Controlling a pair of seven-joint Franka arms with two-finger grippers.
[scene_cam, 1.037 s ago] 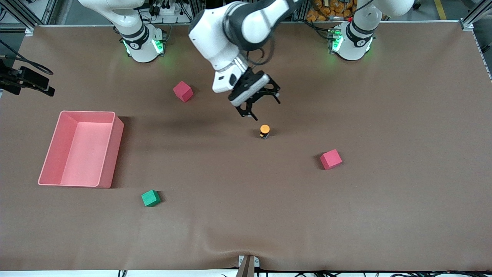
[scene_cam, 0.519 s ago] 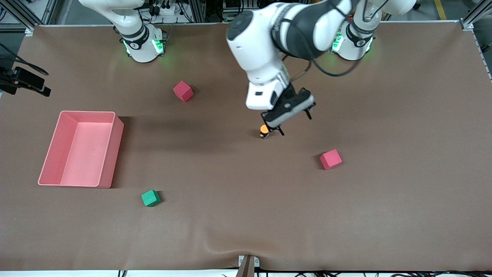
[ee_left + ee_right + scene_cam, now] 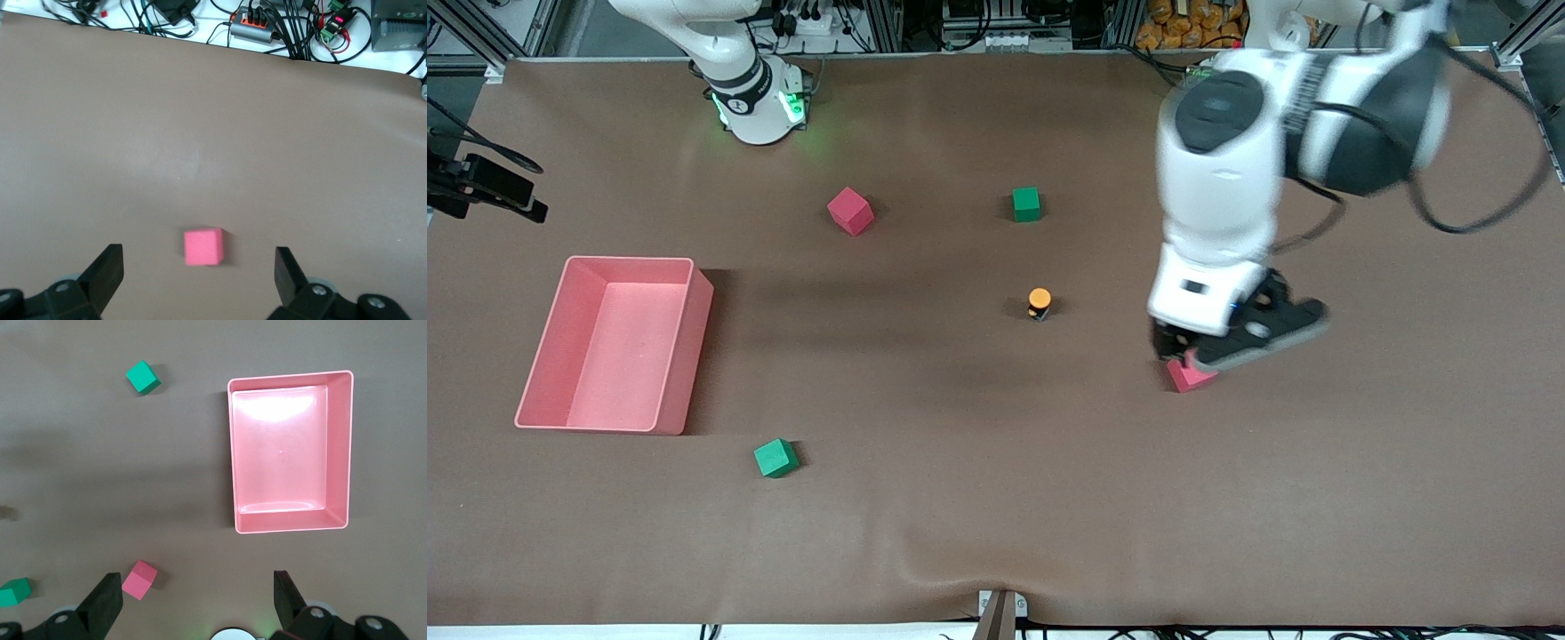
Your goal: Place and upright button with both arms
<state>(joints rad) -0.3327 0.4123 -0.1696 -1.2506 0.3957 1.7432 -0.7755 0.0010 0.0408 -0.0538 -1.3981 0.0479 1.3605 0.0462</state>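
Observation:
The button (image 3: 1039, 302) stands upright in the middle of the table, orange cap up on its black body, with nothing touching it. My left gripper (image 3: 1192, 356) hangs above the red cube (image 3: 1183, 380) toward the left arm's end. In the left wrist view that red cube (image 3: 203, 246) lies on the table below the open, empty left gripper (image 3: 198, 253). My right gripper (image 3: 197, 577) is at the edge of the front view. Its wrist view shows it open and empty, high above the table near its own base.
A pink tray (image 3: 680, 356) sits toward the right arm's end, also seen as the pink tray (image 3: 347, 453). A second red cube (image 3: 850, 211) and a green cube (image 3: 1026, 204) lie farther from the camera than the button. Another green cube (image 3: 775, 458) lies nearer.
My left arm has swung away from above the button toward its own end and now hangs over the red cube. The green cube it covered now shows. The button has not moved.

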